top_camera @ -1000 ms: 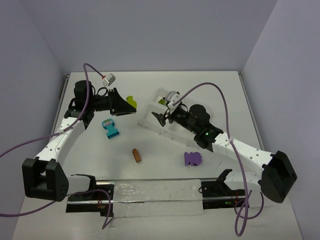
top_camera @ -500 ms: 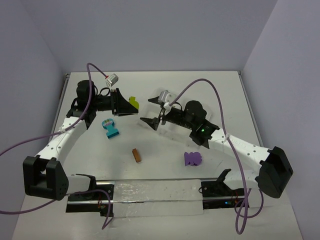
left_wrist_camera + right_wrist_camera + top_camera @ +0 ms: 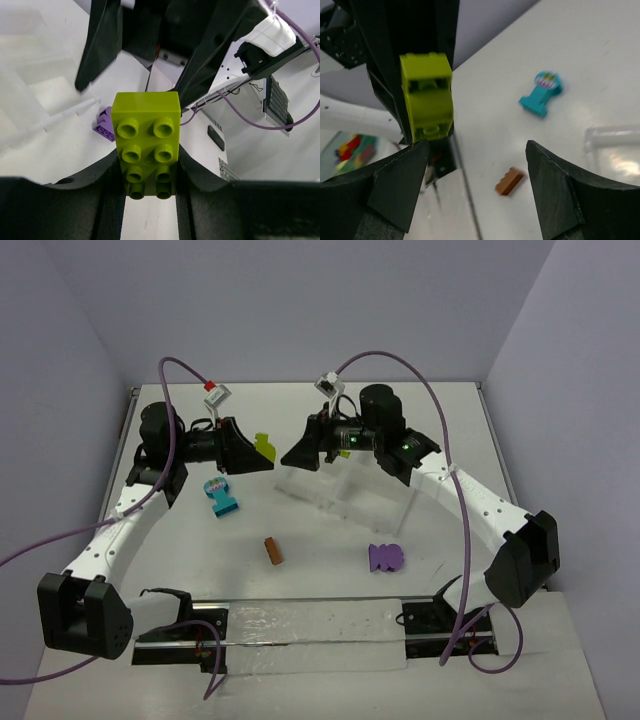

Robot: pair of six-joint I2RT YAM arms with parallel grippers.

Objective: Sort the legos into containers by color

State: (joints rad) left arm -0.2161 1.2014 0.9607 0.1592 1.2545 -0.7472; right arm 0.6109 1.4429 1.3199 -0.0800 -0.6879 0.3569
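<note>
**Step in hand (our reading):** a mid-air handover of the lime green brick [image 3: 146, 145] from the left claw [image 3: 252, 455] to the right claw [image 3: 295, 452], on its way to the white tray [image 3: 310, 490].

**State:**
- The left claw is closed narrow on the brick and holds it clear of the worktop [image 3: 330, 410], just left of the tray. It pinches the near half by the side walls, and the far half sticks out free.
- The right claw stands wide and empty, facing the brick and near it but not touching.
- In the right wrist view the brick sits up and left of the gap between the right fingers [image 3: 555, 195], not yet between them.
- The teal brick [image 3: 220, 498], orange-brown brick [image 3: 272, 551] and purple brick [image 3: 385, 557] lie on the worktop, well apart from each other.

**How we do it well:**
- We centre the gap on the free half before advancing, shifting the right claw toward the brick's line, not the brick toward the claw.
- We square the right fingers to the flat side walls, since a grip across studs or corners would probably twist the brick.
- We take only the free half, so the two claws do not collide.
- We close the right claw fully, and only then open the left.
- The left claw backs straight off along its own axis.

**Risk:** if the left claw lets go early, the brick drops outside the tray.
</note>
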